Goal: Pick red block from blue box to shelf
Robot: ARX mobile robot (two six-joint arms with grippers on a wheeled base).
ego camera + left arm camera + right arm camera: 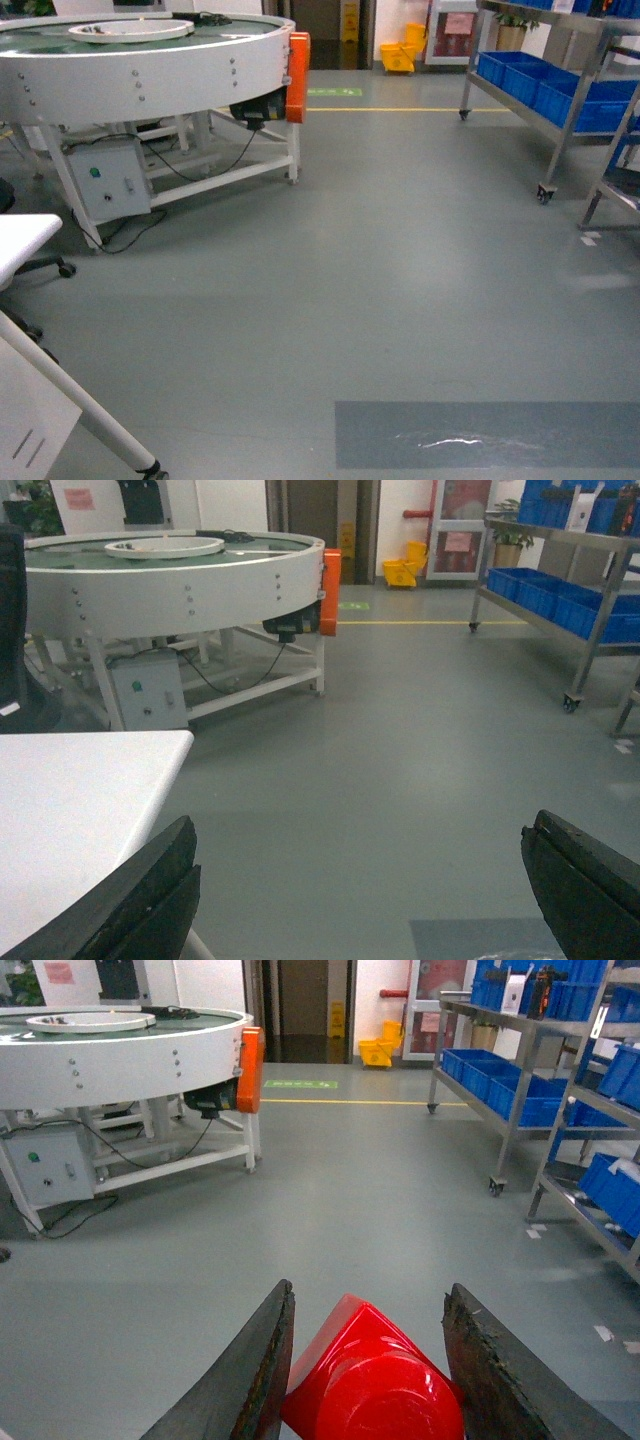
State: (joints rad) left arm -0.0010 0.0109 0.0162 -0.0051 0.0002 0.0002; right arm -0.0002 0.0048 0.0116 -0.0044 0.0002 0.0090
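In the right wrist view the red block (375,1375), glossy with its round stud facing the camera, sits tilted between the two dark fingers of my right gripper (370,1288), which is shut on it above the grey floor. My left gripper (362,825) stands open, its fingers wide apart with only floor between them. The steel shelf (570,95) stands at the far right on caster wheels, also seen as the shelf (510,1090) ahead and to the right of the held block. The blue box is out of view. Neither gripper shows in the head view.
A round white conveyor table (150,60) with an orange panel (298,75) fills the far left. Dark blue crates (560,85) sit on the shelf. A white table (70,810) is close on the left. A yellow mop bucket (400,55) stands far back.
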